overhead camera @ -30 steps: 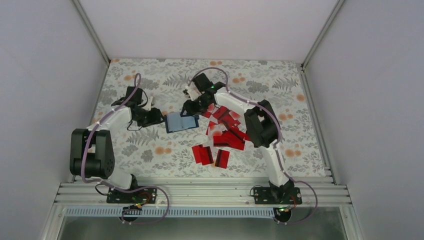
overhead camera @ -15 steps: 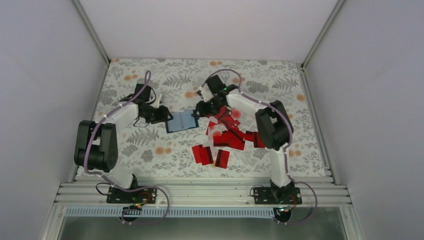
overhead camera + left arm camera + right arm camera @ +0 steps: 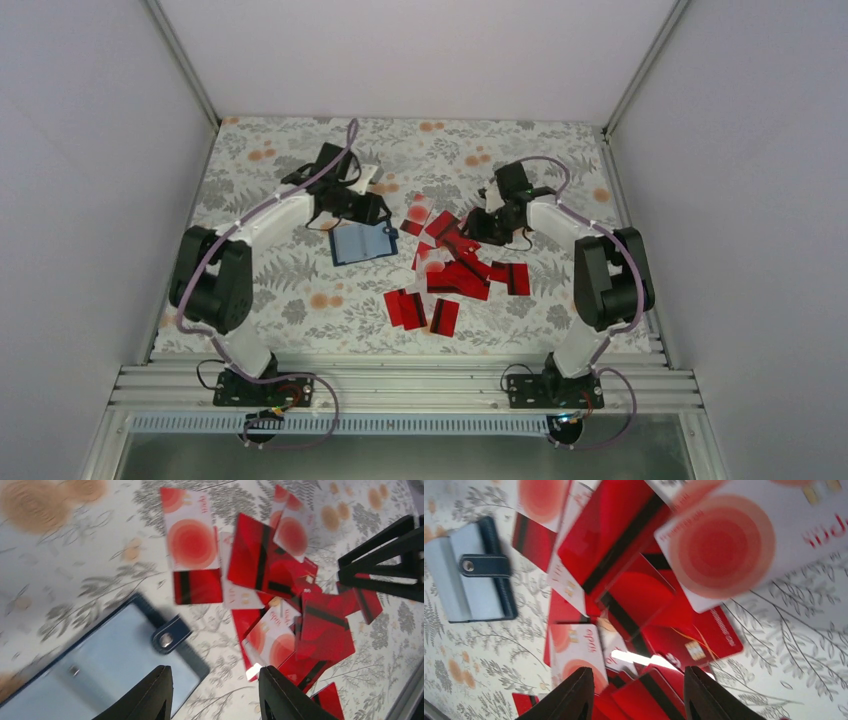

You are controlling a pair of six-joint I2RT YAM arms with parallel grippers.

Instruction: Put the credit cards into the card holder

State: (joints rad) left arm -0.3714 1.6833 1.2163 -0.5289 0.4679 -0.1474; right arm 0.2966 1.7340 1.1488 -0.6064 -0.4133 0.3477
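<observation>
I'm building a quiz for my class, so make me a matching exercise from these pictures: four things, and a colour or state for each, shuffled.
1 card holder
2 credit cards
3 left gripper
4 right gripper

A red, scattered
B open, by the holder's far edge
C blue, lying flat
D open, over the cards

Pairs: 1-C, 2-A, 3-B, 4-D

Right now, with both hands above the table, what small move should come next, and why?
Probably lower the right hand onto one card beneath it and close on it. It and the left hand are open and empty, and the red cards all lie loose beside the card holder.
</observation>
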